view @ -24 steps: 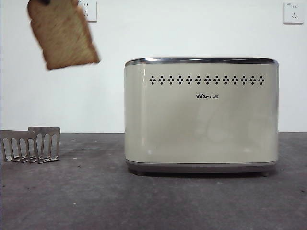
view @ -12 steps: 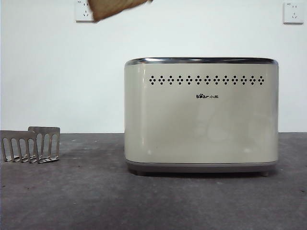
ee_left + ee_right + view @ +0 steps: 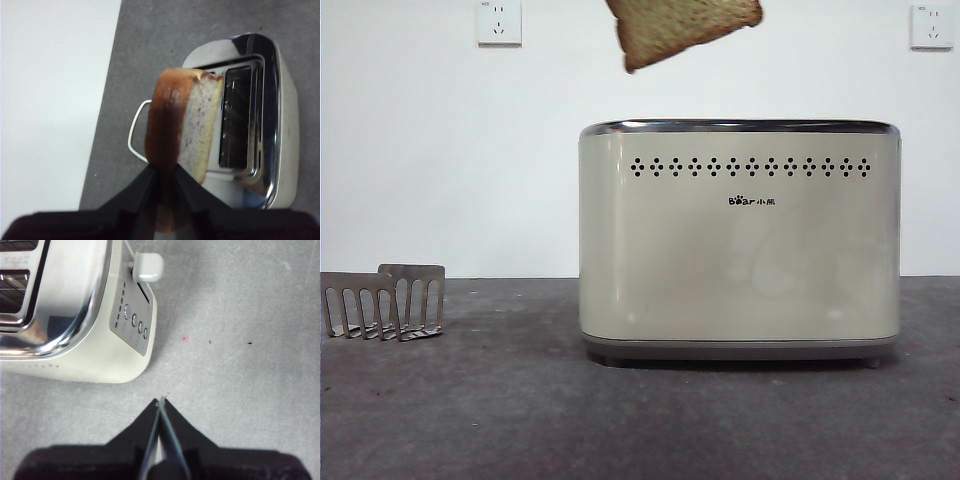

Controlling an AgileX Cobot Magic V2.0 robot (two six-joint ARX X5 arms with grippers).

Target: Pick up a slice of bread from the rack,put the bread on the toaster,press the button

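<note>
The slice of bread [image 3: 680, 28] hangs tilted in the air above the left part of the cream toaster [image 3: 740, 240], its top cut off by the frame. In the left wrist view my left gripper [image 3: 163, 172] is shut on the slice of bread [image 3: 184, 120], high above the toaster's open slots [image 3: 237, 117]. The small grey rack [image 3: 385, 300] stands at the far left of the table with no bread in it. My right gripper [image 3: 161, 402] is shut and empty, hovering over the table beside the toaster's end with the lever [image 3: 146, 267] and round buttons [image 3: 135, 320].
Two wall sockets [image 3: 498, 22] sit high on the white wall behind. A white power cord loops out behind the toaster. Grey table surface [image 3: 500, 410] lies in front of toaster and rack.
The bread has travelled right, from high above the rack to above the toaster's left part, dipping lower into view than half a second ago.
</note>
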